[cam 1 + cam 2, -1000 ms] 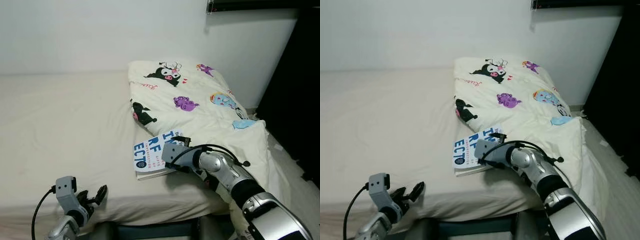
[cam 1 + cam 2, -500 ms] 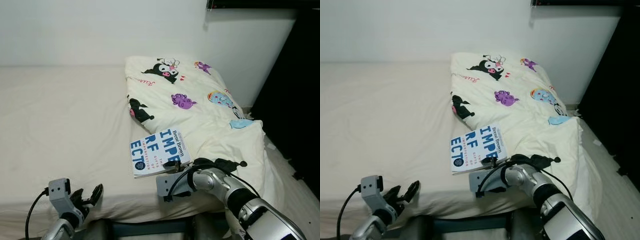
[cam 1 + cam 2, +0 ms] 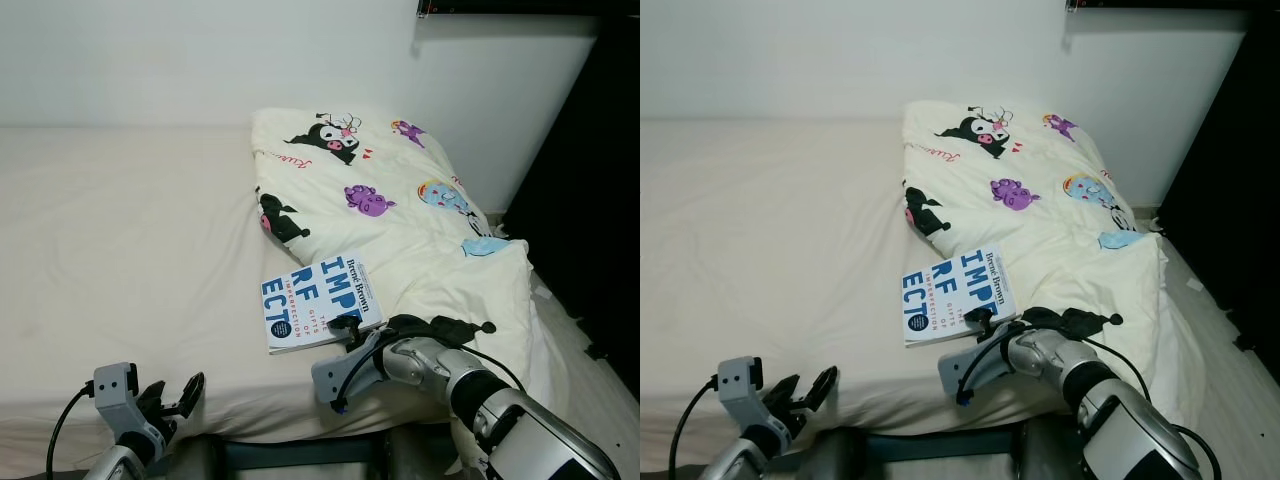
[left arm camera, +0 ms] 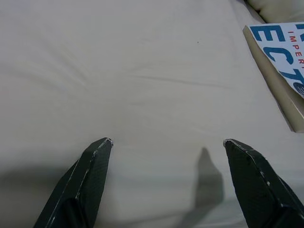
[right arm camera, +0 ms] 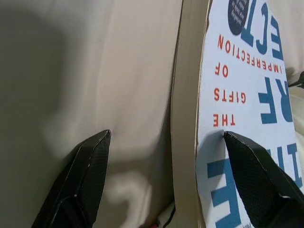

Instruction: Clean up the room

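**A:** Okay, head views first. What have you got?

**B:** Your book (image 3: 320,303) lies flat at the middle of the frame, cover up, on the bed (image 3: 130,260), its far corner just against the cartoon-print quilt (image 3: 400,200) bunched at upper right. The right gripper (image 3: 345,345) sits at the book's near edge, lower centre. That placement reads like you're lining up an edge grab, since a flat book gives nothing to pinch from above.

**A:** And the left one?

**B:** The left gripper (image 3: 170,395) is in the lower left corner, fingers spread, well apart from the book. Looks parked, out of the way.

**A:** Left wrist view?

**B:** Two black fingers (image 4: 92,175) wide apart over bare sheet, nothing between them. The book's corner pokes in at the upper right.

**A:** Right wrist view?

**B:** Fingers open here too. One tip (image 5: 88,175) is over the sheet at lower left; the other tip rests over the white cover at lower right, with the page edge running up between them. So you're straddling the book's edge, not clamped yet. I'd judge the lower finger needs to slide under before closing.
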`<state>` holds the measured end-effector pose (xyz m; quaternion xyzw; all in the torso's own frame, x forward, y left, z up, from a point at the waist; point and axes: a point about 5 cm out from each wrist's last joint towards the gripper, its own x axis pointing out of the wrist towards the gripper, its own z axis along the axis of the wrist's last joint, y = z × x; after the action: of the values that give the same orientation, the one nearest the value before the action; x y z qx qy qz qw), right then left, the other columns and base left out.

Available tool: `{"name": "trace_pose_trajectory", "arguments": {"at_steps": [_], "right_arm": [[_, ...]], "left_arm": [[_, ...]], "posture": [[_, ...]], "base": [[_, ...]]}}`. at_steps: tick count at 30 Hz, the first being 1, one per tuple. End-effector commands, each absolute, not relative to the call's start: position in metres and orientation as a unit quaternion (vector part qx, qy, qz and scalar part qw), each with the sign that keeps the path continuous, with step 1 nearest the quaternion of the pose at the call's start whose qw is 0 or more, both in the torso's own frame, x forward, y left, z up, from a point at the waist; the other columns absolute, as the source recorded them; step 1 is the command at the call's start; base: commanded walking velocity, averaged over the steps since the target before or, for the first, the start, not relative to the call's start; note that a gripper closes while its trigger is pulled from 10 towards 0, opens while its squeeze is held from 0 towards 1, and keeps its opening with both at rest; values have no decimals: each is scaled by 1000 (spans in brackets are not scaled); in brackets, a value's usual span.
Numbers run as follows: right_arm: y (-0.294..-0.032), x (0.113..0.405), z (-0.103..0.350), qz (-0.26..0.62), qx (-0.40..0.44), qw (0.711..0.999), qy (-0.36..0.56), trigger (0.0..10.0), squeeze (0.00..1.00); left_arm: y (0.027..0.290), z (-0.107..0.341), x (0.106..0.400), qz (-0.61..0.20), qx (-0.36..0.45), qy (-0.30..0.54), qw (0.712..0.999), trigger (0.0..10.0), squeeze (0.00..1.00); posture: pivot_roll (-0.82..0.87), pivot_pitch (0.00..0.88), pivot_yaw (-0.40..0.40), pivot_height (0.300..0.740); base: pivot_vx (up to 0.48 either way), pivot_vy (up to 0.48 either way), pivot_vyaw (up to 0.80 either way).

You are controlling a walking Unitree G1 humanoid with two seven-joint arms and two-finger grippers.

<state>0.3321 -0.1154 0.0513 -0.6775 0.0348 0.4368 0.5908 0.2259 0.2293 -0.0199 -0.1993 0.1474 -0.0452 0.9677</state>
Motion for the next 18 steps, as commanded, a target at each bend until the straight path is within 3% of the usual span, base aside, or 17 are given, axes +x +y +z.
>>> {"name": "trace_pose_trajectory", "arguments": {"at_steps": [1,2,4,5,8,13,18], "right_arm": [[-137,331,42,418,-704,568,81,9490,0],[-140,333,44,405,-710,570,78,5255,0],[-140,333,44,405,-710,570,78,5255,0],[-141,336,47,389,-714,577,73,0,0],[-146,348,61,331,-725,602,48,0,0],[-150,358,76,292,-731,616,23,0,0],[-149,368,95,255,-726,638,-20,0,0]], "left_arm": [[216,-49,195,-37,-233,228,945,10000,0],[216,-49,195,-37,-233,228,945,10000,0],[216,-49,195,-37,-233,228,945,10000,0],[216,-49,194,-37,-233,227,945,10000,0],[221,-45,199,-28,-235,214,948,10000,0],[228,-35,211,-25,-239,186,953,10000,0],[229,-8,236,-72,-273,118,952,10000,0]], "posture": [[102,181,-100,520],[102,181,-100,520],[102,181,-100,520],[102,181,-100,520],[103,175,-99,520],[103,168,-98,520],[99,147,-96,520]], "base": [[0,0,0],[0,0,0],[0,0,0],[0,0,0],[0,0,0],[0,0,0],[0,0,0]]}}
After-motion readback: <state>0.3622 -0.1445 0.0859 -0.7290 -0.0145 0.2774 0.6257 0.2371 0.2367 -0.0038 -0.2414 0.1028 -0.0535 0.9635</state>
